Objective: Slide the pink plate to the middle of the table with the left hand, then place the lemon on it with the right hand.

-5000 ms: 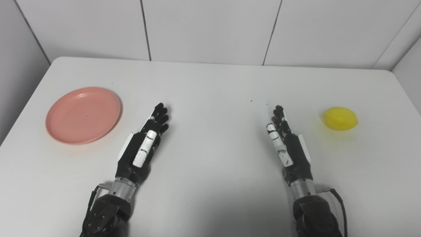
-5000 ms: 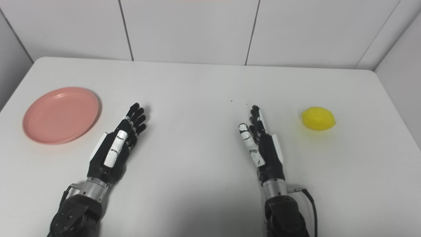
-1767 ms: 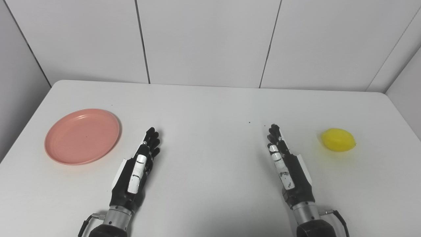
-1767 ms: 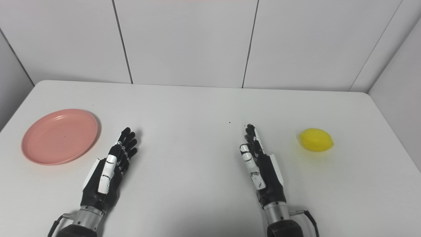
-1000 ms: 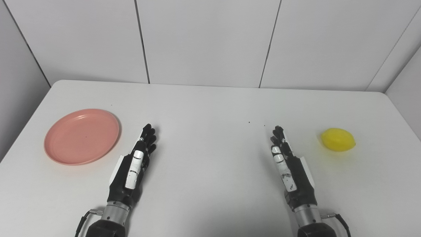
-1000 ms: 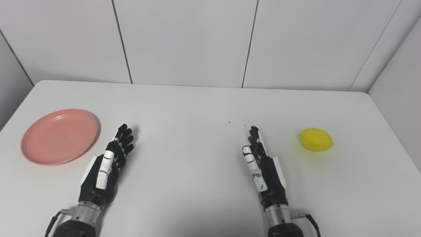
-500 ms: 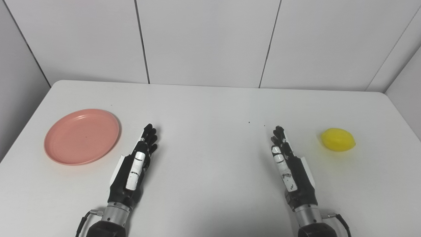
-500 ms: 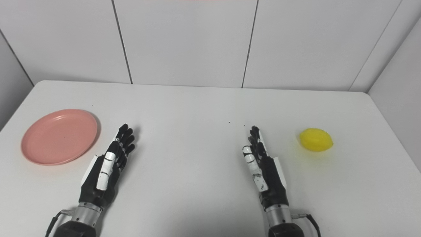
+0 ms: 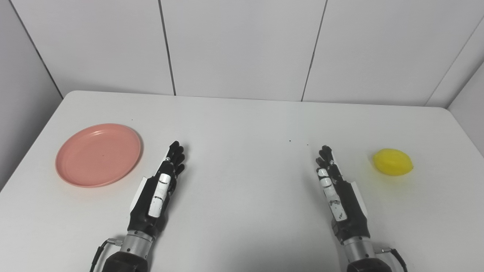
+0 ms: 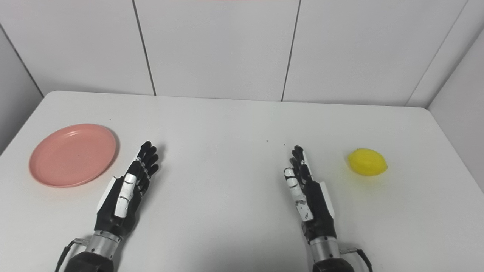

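Observation:
A round pink plate [image 9: 98,154] lies flat at the left side of the white table [image 9: 242,124]. A yellow lemon [image 9: 393,162] rests on the table at the right. My left hand [image 9: 159,190] lies open near the table's front, fingers stretched forward, a short way right of the plate and not touching it. My right hand [image 9: 338,192] is open too, fingers straight, left of the lemon with a clear gap between them. Neither hand holds anything.
White wall panels [image 9: 242,45] rise behind the table's far edge. A grey wall stands close on the left [image 9: 19,98] and another on the right [image 10: 461,109]. A few dark specks [image 9: 290,141] mark the tabletop between the hands.
The whole picture has shifted slightly right, so the camera moved. Both hands stay open on the table; plate and lemon have not moved.

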### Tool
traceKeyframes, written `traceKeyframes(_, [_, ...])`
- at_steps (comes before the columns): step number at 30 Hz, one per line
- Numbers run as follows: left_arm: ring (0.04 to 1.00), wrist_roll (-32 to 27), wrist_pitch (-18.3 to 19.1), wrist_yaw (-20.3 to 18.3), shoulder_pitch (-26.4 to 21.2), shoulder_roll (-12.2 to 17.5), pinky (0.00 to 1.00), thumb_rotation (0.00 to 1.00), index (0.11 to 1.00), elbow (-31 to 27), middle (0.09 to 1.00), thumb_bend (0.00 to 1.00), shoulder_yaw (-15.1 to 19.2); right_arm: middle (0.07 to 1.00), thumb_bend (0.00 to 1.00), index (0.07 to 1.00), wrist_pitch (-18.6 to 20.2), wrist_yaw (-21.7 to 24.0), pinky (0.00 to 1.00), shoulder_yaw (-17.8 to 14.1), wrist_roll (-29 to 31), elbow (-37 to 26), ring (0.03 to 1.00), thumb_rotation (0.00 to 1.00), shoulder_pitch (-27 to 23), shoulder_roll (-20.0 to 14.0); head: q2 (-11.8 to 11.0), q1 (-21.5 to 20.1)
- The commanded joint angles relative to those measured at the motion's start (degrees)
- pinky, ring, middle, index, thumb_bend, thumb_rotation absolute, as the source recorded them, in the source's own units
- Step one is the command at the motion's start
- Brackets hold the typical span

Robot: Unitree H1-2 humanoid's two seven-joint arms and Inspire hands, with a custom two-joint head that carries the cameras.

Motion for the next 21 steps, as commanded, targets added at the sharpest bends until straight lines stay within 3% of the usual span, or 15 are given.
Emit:
traceKeyframes(1, [1.000,0.52,-0.35,0.64,-1.77,0.04,1.00,1.00,1.000,-4.94,1.000,0.68,0.06,1.000,0.54,1.000,-1.70,0.66,1.00,-0.64,0.54,-2.05,0.997,0.91,-0.31,-1.10,-0.53,2.55])
traceKeyframes(5, [1.000,0.01,4.64,0.99,-4.94,1.37,1.00,1.00,1.000,-10.38,1.000,0.68,1.56,1.000,0.54,1.000,-1.61,1.63,1.00,-1.53,3.02,-1.98,1.000,0.92,-0.08,-2.01,-1.59,6.21])
traceKeyframes(10, [1.000,-0.11,8.00,0.97,-6.64,3.08,1.00,1.00,1.000,-13.54,1.000,0.70,2.80,1.000,0.56,1.000,-1.01,2.65,1.00,-2.29,5.41,-2.16,1.000,0.92,0.25,-2.87,-2.86,9.33])
traceKeyframes(16, [1.000,0.06,9.09,0.14,-6.74,7.03,1.00,1.00,1.000,-14.71,1.000,0.79,5.21,1.000,0.50,1.000,-1.16,3.14,1.00,-2.54,5.51,-2.60,1.000,0.95,0.48,-3.73,-4.26,12.03])
traceKeyframes(21, [1.000,-0.54,7.04,-0.59,-6.71,11.20,1.00,1.00,1.000,-13.99,1.000,0.78,7.77,1.000,0.49,1.000,-0.22,2.83,1.00,-2.42,5.51,-2.77,1.000,0.97,0.51,-3.78,-5.54,13.31])
